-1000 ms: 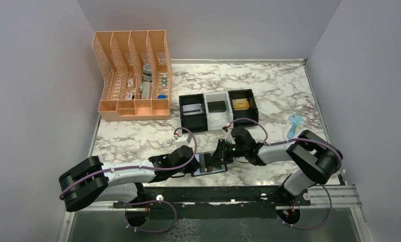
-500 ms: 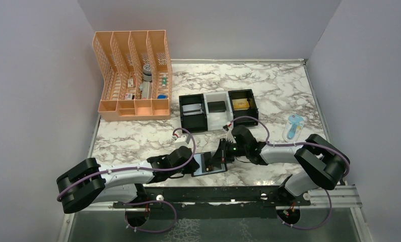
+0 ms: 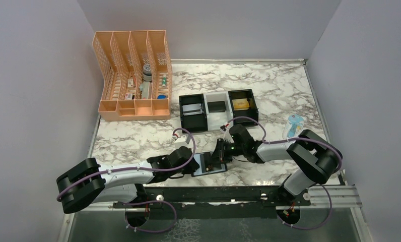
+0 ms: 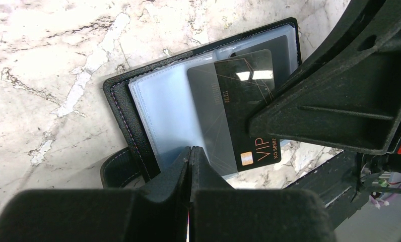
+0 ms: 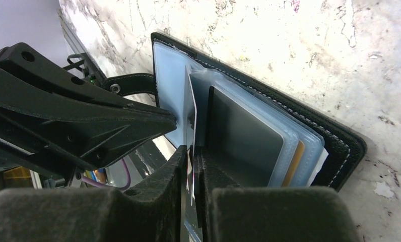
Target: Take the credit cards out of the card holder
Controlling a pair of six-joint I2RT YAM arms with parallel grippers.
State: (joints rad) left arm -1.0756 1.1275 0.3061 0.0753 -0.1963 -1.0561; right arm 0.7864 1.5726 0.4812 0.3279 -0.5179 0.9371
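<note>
The card holder (image 3: 207, 165) lies open near the table's front edge, black with blue-grey sleeves (image 4: 168, 116). My left gripper (image 4: 190, 154) is shut on the near edge of its sleeve page, next to the snap tab (image 4: 113, 169). My right gripper (image 5: 191, 154) is closing on a dark grey credit card marked VIP (image 4: 239, 111), which sticks partly out of its sleeve at a slant. In the right wrist view that card shows edge-on (image 5: 191, 113). Another dark card (image 5: 244, 143) and an orange card edge (image 5: 295, 160) sit in sleeves behind it. In the top view the left gripper (image 3: 195, 169) and right gripper (image 3: 220, 157) meet over the holder.
Three square trays stand behind the holder: black (image 3: 192, 112), white (image 3: 216, 108), black (image 3: 242, 103). An orange desk organizer (image 3: 133, 75) is at the back left. A blue-white packet (image 3: 294, 126) lies at the right. The black rail (image 3: 228, 194) runs along the front edge.
The right arm has shifted slightly back and left. The card holder and the left gripper have stayed in place.
</note>
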